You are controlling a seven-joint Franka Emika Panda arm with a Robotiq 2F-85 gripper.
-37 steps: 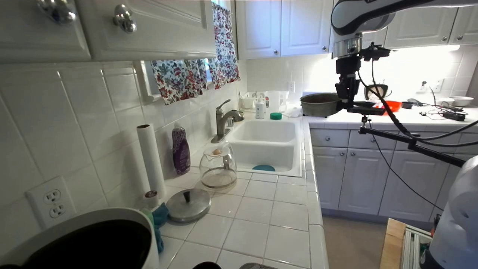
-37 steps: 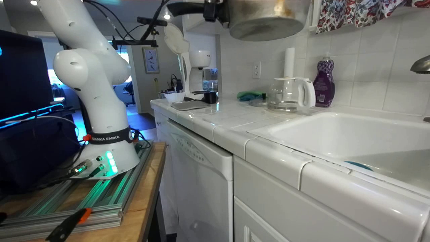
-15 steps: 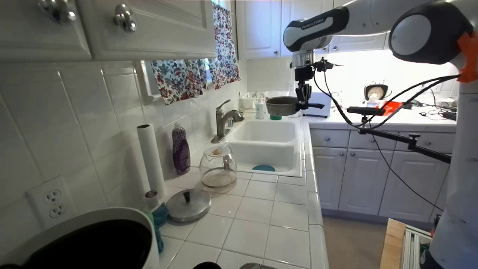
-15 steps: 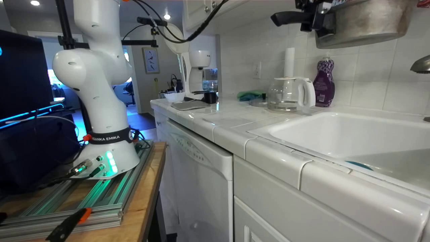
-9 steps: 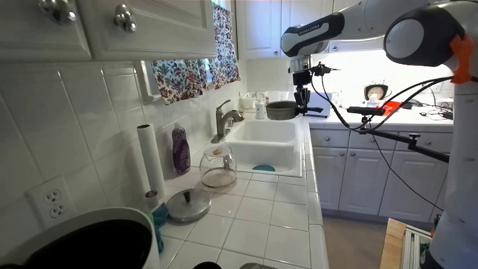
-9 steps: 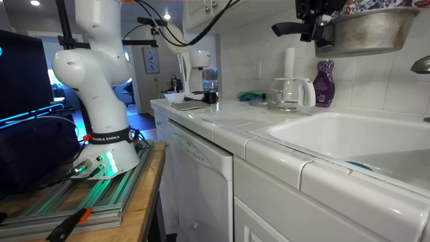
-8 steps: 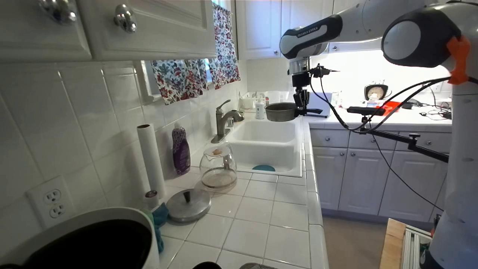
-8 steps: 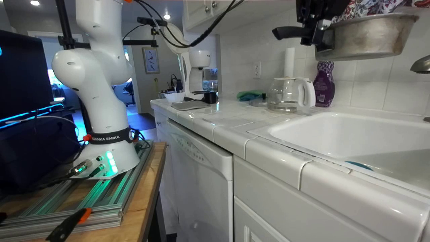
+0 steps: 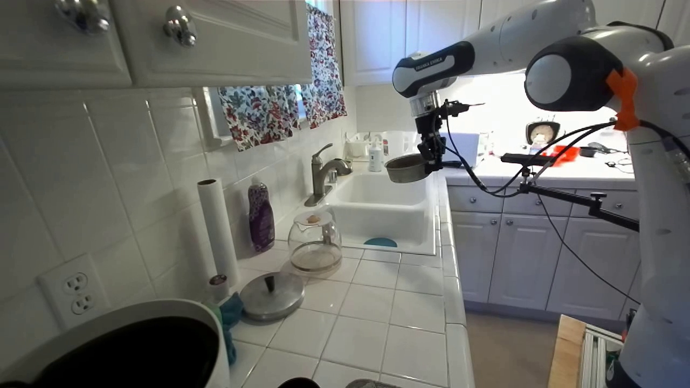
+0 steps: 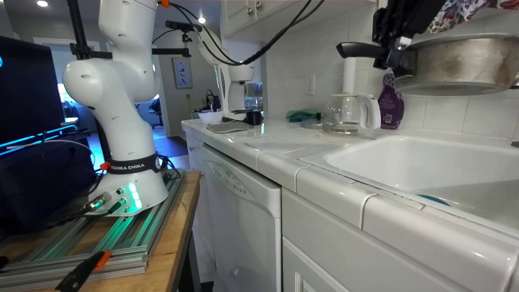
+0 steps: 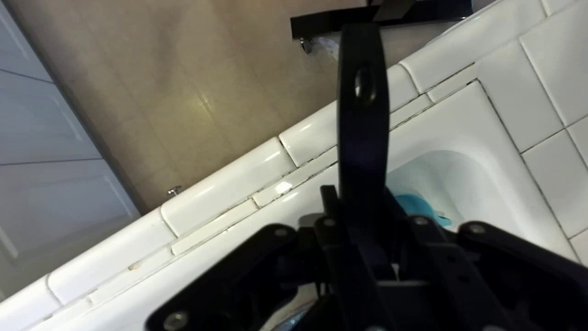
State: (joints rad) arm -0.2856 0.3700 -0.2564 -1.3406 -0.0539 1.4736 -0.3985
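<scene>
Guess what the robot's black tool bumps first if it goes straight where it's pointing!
Probably the white sink's front rim, or the rounded white tile edging beside it: the tool points steeply down, but depth is unclear.

In an exterior view the back wall [image 9: 501, 117] burns out to white below the far cabinets [image 9: 439, 37], while the near cabinet [image 9: 226, 51] sits in grey shade, its knobs [image 9: 180, 27] stretched toward the corner. Highlights streak the tiled surface [image 10: 279, 140], and the far floor [image 10: 168, 151] glows blue. In the wrist view the gripper [image 11: 360, 211] and pan handle [image 11: 363, 138] show almost black against the yellowish, better-lit kitchen floor [image 11: 138, 105].
</scene>
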